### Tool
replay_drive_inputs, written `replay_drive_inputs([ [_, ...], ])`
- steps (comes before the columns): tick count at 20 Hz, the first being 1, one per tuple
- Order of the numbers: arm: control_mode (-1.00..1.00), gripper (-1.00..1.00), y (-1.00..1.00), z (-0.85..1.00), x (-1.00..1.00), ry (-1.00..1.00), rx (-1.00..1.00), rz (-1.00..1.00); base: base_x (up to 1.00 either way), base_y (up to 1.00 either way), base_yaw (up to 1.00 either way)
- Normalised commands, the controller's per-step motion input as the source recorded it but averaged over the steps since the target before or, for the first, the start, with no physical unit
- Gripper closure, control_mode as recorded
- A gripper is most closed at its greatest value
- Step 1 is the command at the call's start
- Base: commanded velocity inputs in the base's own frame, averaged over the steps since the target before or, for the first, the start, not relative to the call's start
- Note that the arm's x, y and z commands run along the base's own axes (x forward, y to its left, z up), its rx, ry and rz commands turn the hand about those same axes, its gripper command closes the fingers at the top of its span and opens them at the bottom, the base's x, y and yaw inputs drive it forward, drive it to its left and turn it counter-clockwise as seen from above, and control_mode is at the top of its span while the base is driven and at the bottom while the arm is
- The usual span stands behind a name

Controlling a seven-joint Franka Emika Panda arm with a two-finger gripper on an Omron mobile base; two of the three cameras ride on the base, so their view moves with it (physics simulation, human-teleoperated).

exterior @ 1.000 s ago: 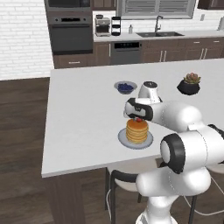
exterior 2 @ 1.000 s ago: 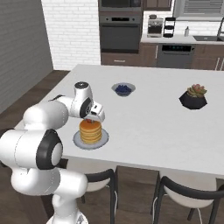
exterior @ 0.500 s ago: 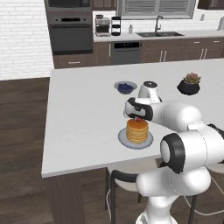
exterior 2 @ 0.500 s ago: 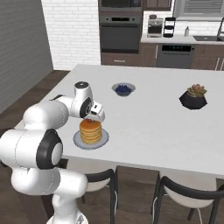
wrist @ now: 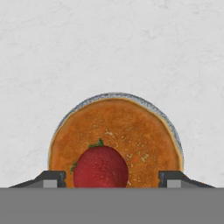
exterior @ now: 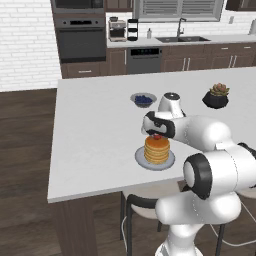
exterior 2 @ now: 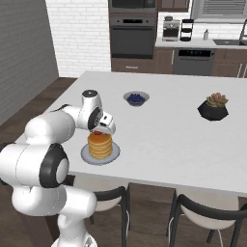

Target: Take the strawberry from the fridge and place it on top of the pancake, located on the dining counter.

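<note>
Dark wood floor runs to a white brick wall at ten o'clock, with a black wall oven at eleven, a dishwasher and sink at twelve under a shuttered window, and dark chairs at six.

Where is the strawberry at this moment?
In the hand view the strawberry lies on the pancake, between the open gripper's fingertips; the base views show it under the hand, near the counter's front edge.
</note>
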Motion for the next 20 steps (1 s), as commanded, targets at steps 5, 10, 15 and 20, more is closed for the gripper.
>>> replay_drive_inputs([
  [5,-1.00,-1.00,0.00,0.00,-0.28,0.00,0.00,-0.01,0.00,0.00,0.00],
  [10,-1.00,-1.00,0.00,0.07,-0.08,0.00,0.00,0.00,0.00,0.00,0.00],
  [15,-1.00,-1.00,0.00,0.43,-0.29,0.00,0.00,0.00,0.00,0.00,0.00],
  [20,-1.00,-1.00,0.00,0.86,-0.55,0.00,0.00,0.00,0.00,0.00,0.00],
])
